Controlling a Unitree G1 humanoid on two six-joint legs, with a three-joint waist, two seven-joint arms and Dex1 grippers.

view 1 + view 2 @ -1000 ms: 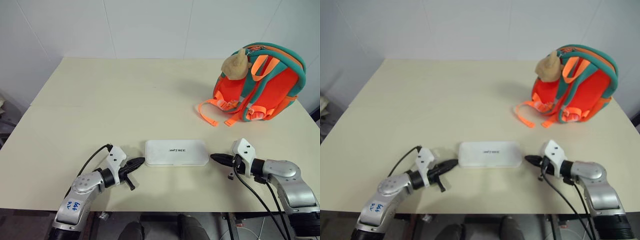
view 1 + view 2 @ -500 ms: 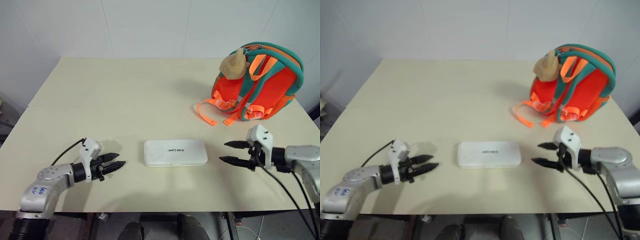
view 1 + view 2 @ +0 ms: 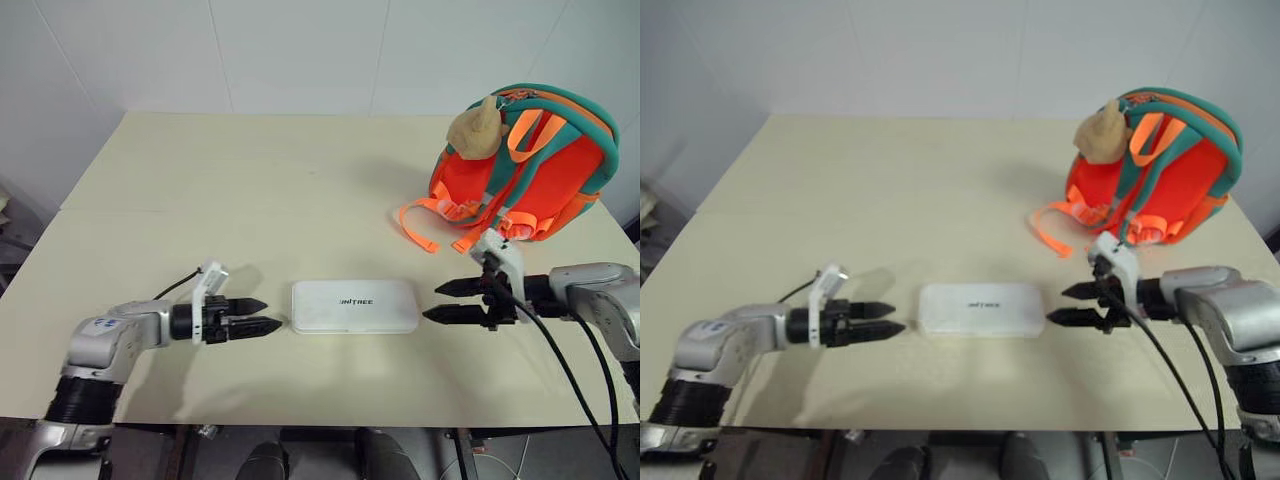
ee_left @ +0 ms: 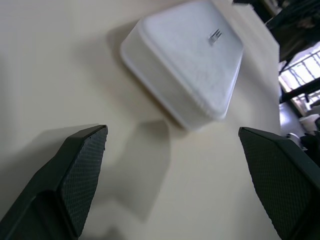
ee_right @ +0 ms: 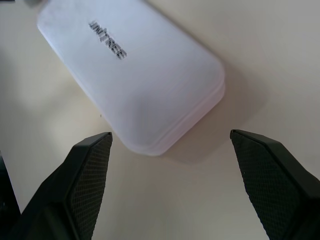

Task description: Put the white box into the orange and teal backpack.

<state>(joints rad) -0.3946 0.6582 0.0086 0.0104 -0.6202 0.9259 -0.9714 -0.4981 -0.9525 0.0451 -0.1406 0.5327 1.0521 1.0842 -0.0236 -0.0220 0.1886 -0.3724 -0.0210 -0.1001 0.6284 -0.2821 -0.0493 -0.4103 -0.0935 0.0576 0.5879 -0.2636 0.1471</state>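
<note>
Two sets of jaws stand apart, the left gripper (image 3: 262,315) at the white box's (image 3: 354,305) nine o'clock, the right gripper (image 3: 442,301) at its three, neither touching; the glossy, flat box may well skid on the counter (image 3: 250,190) if squeezed unevenly; the orange and teal backpack (image 3: 530,170) at one o'clock looks closed, contents hidden.

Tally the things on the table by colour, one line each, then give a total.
White: 1, the box
Orange and teal: 1, the backpack
Tan: 1, the plush toy on the backpack
Total: 3
</note>
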